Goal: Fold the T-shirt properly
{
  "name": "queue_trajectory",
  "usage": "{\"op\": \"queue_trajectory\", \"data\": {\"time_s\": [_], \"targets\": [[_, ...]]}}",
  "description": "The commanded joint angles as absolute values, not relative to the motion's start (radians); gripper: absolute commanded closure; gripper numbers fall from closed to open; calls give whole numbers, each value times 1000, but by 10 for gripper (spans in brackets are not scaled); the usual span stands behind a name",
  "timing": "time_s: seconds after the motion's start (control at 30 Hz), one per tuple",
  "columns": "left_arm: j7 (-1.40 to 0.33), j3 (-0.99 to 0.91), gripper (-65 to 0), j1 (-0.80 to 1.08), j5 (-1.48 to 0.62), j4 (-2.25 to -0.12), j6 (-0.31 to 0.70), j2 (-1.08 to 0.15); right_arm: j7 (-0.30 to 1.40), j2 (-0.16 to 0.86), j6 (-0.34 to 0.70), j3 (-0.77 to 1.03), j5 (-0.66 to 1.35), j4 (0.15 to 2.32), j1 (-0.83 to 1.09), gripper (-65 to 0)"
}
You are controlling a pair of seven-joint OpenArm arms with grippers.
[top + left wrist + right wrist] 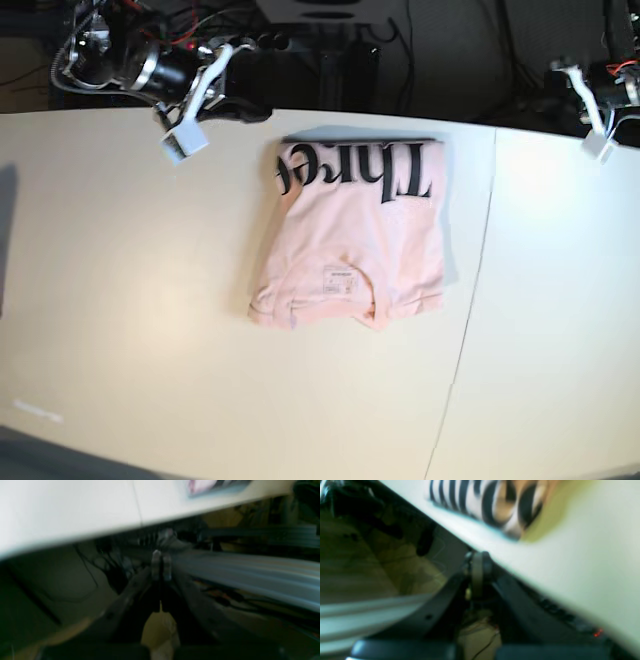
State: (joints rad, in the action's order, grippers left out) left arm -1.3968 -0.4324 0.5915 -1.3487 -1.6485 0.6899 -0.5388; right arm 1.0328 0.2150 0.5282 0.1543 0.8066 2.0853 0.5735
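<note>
T-shirt (352, 245) lies folded mid-worktop (120, 330), lettering at far edge. Left claw (600, 143) and right claw (184, 142) closed, empty, at far corners. Folding probably done; wrist views blurred. Next: only tidy.

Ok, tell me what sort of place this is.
Probably a robotics lab or workshop bench: a plain white table holding one folded pink T-shirt, tangled cables behind it, and robot arms parked at the far corners.
</note>
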Motion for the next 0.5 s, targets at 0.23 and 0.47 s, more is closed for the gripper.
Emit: {"op": "queue_trajectory", "data": {"time_s": [0.23,0.47], "targets": [[-1065,-439,0,698,-927,-1624,698,-460,925,218,576,267,684,2049,838,0],[-928,-349,0,622,-643,-1372,698,-447,855,219,493,267,508,1704,816,0]]}}
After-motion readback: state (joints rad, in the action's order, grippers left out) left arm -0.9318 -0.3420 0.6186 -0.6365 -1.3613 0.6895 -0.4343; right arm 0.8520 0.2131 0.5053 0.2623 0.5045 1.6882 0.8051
